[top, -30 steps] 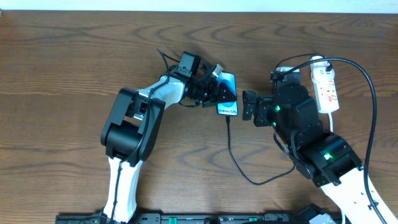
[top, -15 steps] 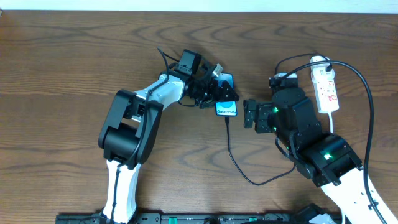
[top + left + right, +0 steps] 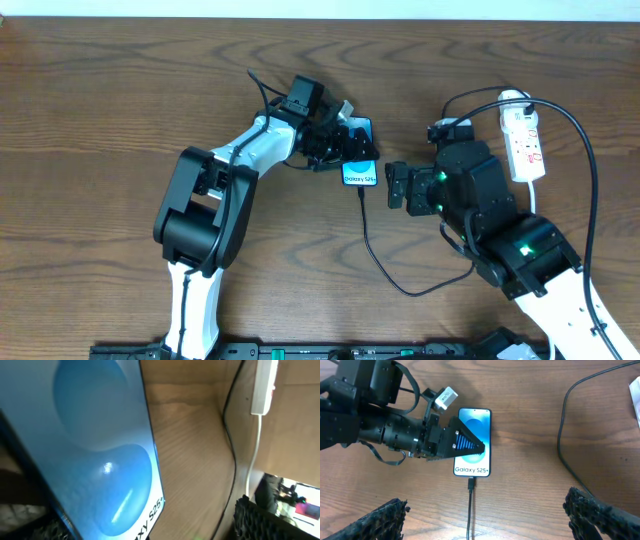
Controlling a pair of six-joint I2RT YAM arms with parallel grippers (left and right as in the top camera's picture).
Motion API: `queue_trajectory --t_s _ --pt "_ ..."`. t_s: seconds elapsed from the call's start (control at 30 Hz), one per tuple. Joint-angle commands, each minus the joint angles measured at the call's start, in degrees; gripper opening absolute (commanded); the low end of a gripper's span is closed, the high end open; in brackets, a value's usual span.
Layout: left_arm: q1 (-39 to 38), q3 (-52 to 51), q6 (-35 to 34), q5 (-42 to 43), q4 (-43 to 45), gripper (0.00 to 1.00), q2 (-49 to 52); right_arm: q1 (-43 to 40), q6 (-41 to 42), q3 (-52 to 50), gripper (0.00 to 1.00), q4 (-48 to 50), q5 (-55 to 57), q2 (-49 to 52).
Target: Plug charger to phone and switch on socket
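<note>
The phone (image 3: 361, 160) lies flat on the table with its cyan screen up, reading "Galaxy S25" (image 3: 471, 442). The charger's black cable (image 3: 372, 250) runs from under my right arm to the phone's near edge, and its connector (image 3: 471, 481) sits against the port there. My left gripper (image 3: 350, 150) is open around the phone's left side, with one black finger (image 3: 465, 442) over the screen and the phone (image 3: 100, 445) filling its own view. My right gripper (image 3: 398, 186) hangs open just right of the phone, holding nothing. The socket (image 3: 524, 140) lies at the far right.
The black cable (image 3: 590, 150) arcs past the socket and over my right arm. A white cord (image 3: 255, 455) leads off the socket's end (image 3: 264, 385). A small white tag (image 3: 445, 398) hangs from the left wrist's wiring. Bare wood lies to the left and front.
My left gripper's jaws have opened wide around the phone. The phone has settled a little lower and to the left. My right gripper has edged slightly toward the table's near edge.
</note>
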Motion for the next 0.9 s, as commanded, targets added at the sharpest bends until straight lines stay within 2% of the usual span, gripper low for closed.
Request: queue_trajectory --t_s 0.0,0.37,0.67,0.87 --pt "0.6 -2.3 0.4 -13.7 -1.6 0.95 3.9 -0.3 0.7 1.0 0.99 0.3 -0.1 1.2" --pt "0.6 -2.3 0.3 -24.1 -3.1 0.95 3.9 -0.3 0.7 1.0 0.99 2.2 -0.1 4.5" --pt "1.1 -2.3 0.6 -24.9 -3.3 0.95 3.7 -0.3 0.7 1.0 0.99 2.8 -0.1 4.6" --pt "5.1 -2.1 1.2 -25.2 -4.7 0.95 0.9 -0.3 0.7 1.0 0.99 2.9 -0.1 4.6"
